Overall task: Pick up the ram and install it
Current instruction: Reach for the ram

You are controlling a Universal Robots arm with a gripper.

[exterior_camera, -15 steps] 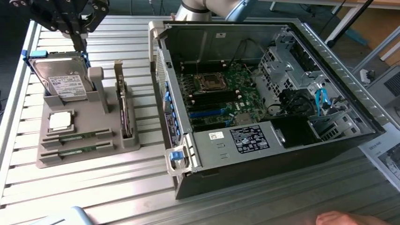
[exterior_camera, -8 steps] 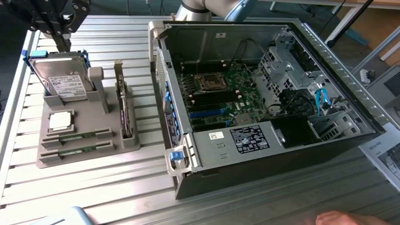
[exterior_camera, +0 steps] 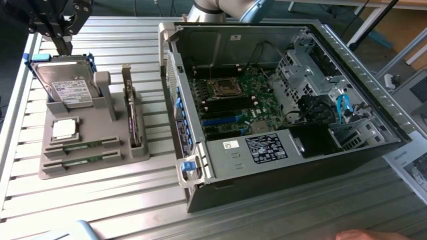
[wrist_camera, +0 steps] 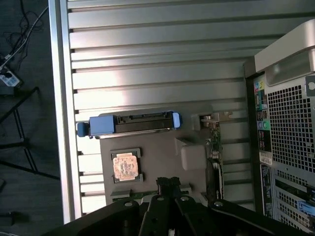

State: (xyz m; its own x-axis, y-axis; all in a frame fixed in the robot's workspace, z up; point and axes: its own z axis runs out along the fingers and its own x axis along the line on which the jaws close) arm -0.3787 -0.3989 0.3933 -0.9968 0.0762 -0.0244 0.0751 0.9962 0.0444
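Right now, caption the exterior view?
Shut tool hovers over the parts tray holding both ram sticks, beside the open PC.

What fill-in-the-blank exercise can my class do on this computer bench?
1. The holder carries ___ ram sticks.
2. The claw is ___, holding nothing.
3. The hard drive stands ___.
4. The processor lies in the ___, not in the case.
Missing words: two; shut; upright; holder.

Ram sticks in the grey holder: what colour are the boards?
Green, both ram sticks; clearest in the exterior view.
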